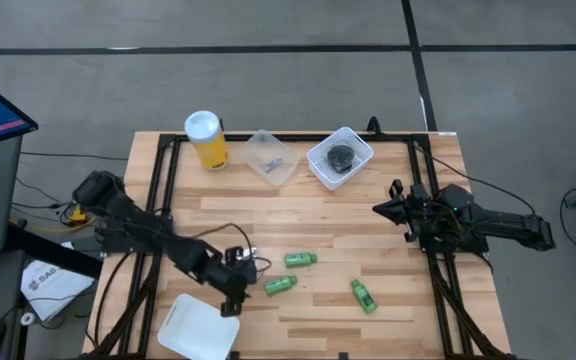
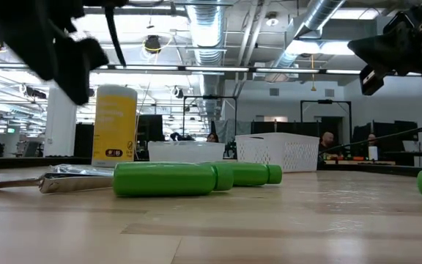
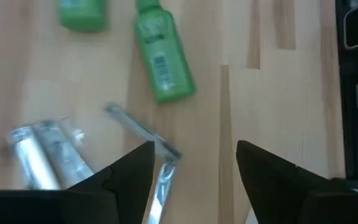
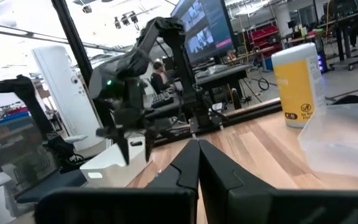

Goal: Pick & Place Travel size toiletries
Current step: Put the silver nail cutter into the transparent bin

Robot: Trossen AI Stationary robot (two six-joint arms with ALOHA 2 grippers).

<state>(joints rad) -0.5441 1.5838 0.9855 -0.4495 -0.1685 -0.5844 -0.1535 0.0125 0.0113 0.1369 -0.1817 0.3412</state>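
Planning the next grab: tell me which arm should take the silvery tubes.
Left. The left gripper hangs open right above the silvery tubes, which lie just ahead of its fingers in the wrist view. The right gripper is shut and sits far off at the table's right side.

Both arms are matte black, jointed and angular, trailed by thin black cables, each ending in two wedge-shaped black fingers.

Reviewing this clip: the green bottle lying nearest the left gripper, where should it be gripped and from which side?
Grip the green bottle across its round body, coming straight down. It lies flat on the table, cap away from the left gripper, whose fingers are open beside it.
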